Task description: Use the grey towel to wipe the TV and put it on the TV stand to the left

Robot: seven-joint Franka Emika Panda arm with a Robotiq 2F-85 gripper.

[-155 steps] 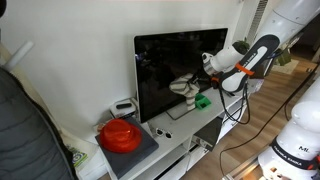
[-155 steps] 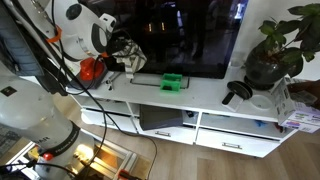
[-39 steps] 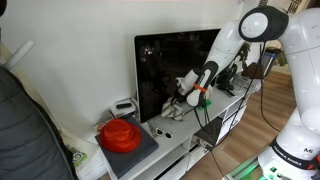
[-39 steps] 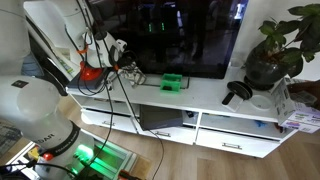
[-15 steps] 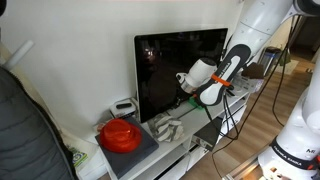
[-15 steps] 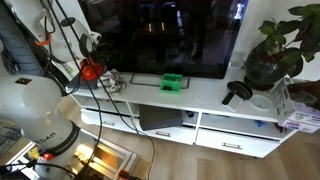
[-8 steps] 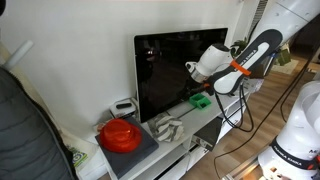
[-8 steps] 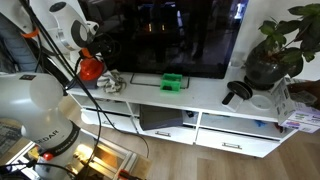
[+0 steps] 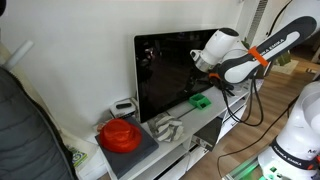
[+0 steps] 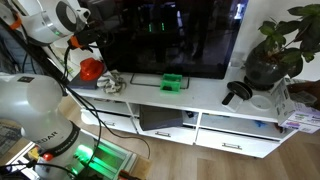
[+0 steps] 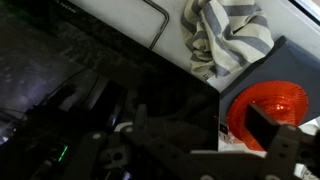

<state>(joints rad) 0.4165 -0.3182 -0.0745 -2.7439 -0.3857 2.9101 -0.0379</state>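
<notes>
White TV stand (image 10: pixel 205 96) bears grey towel (image 10: pixel 110 82); pincer (image 9: pixel 197 60) fully open.

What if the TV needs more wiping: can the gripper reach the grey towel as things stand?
Probably yes: the towel lies uncovered on the stand beside the red object; the open gripper hangs higher, nothing between.

An exterior view looks along the white TV stand (image 9: pixel 195 122) from its left end; an exterior view faces the black television (image 10: pixel 180 35) squarely. The close wrist view shares the crumpled grey towel (image 11: pixel 225 35).
</notes>
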